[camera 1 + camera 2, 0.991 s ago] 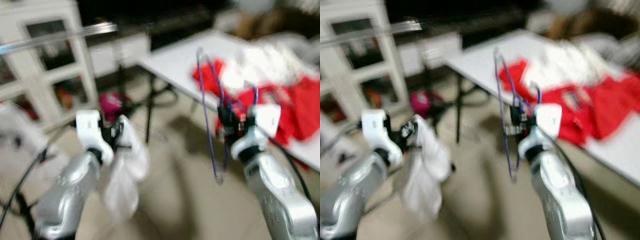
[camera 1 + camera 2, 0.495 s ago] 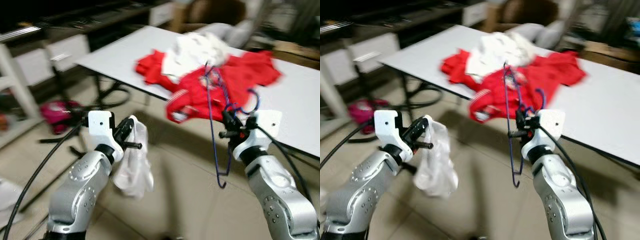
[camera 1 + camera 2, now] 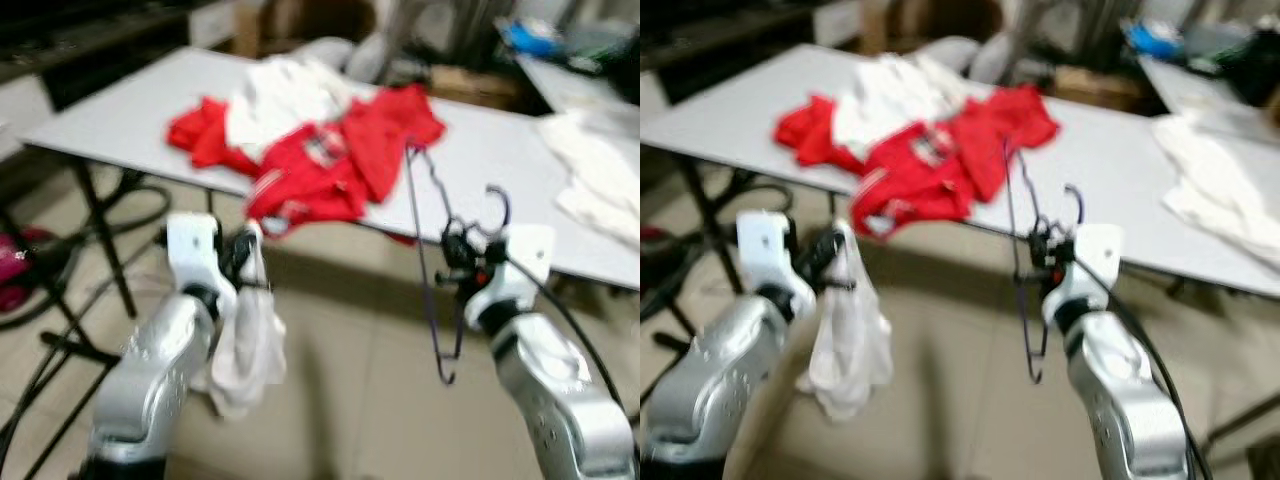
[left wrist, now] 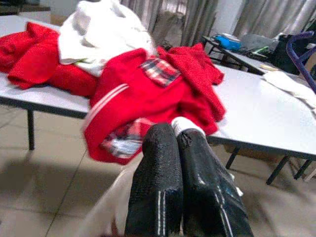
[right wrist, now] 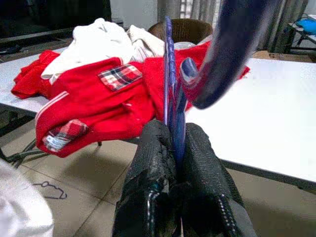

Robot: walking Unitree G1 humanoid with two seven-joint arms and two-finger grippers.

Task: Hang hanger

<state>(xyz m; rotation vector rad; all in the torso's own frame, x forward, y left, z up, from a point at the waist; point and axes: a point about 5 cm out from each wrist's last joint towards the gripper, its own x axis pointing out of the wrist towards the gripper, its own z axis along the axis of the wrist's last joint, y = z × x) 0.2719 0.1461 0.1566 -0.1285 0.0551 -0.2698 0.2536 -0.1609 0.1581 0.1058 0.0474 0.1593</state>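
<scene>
Right gripper [image 5: 177,143] clamps a thin blue wire hanger [image 3: 428,262], hook curling above the fingers. Left gripper [image 4: 178,148] pinches limp white cloth [image 3: 243,345] hanging below it. Red garments [image 3: 330,160] heaped on the flat white table [image 3: 500,160] just ahead.

Both eye views motion-blurred; hanger [image 5: 170,89] hook cut off at right wrist view's edge.

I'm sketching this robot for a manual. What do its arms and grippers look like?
Both arms are silver, rounded metal shells with small dots on the casing. Each ends in a white boxy wrist block, with a black cable trailing back. The left gripper and right gripper each have two long, glossy black fingers with a fine textured surface.
</scene>
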